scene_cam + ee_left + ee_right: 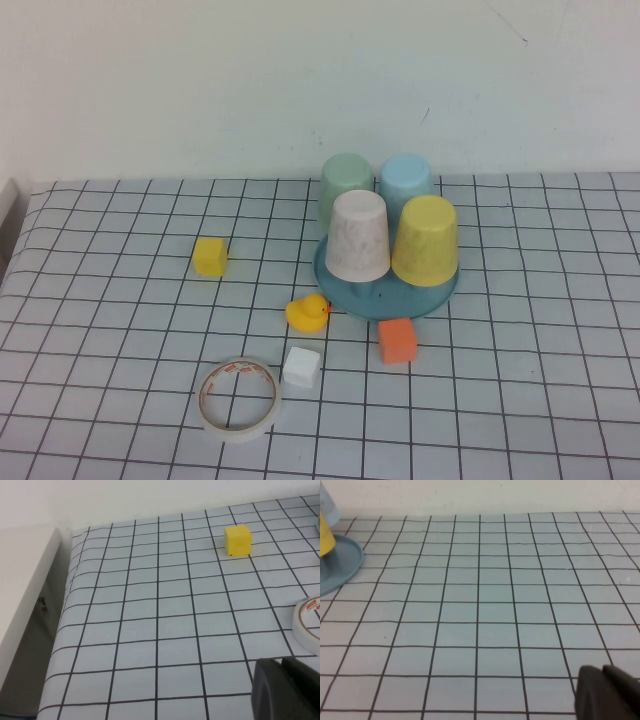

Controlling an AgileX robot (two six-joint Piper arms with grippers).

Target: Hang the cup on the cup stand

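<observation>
In the high view the yellow cup (pixel 426 240) sits upside down on the round blue cup stand (pixel 436 294), at its front right; the pegs are hidden under the cups. No arm shows in the high view. In the right wrist view an edge of the yellow cup (pixel 324 536) and the stand's rim (pixel 345 562) show far off, and my right gripper (pixel 602 669) is shut and empty over bare table. In the left wrist view my left gripper (pixel 281 661) is shut and empty, high above the table.
A speckled pinkish-white cup (pixel 357 236), a green cup (pixel 345 184) and a light blue cup (pixel 406 182) also sit upside down on the stand. Around it lie a yellow cube (pixel 210 256), a rubber duck (pixel 308 313), a white cube (pixel 301 366), an orange cube (pixel 397 341) and the tape roll (pixel 238 396).
</observation>
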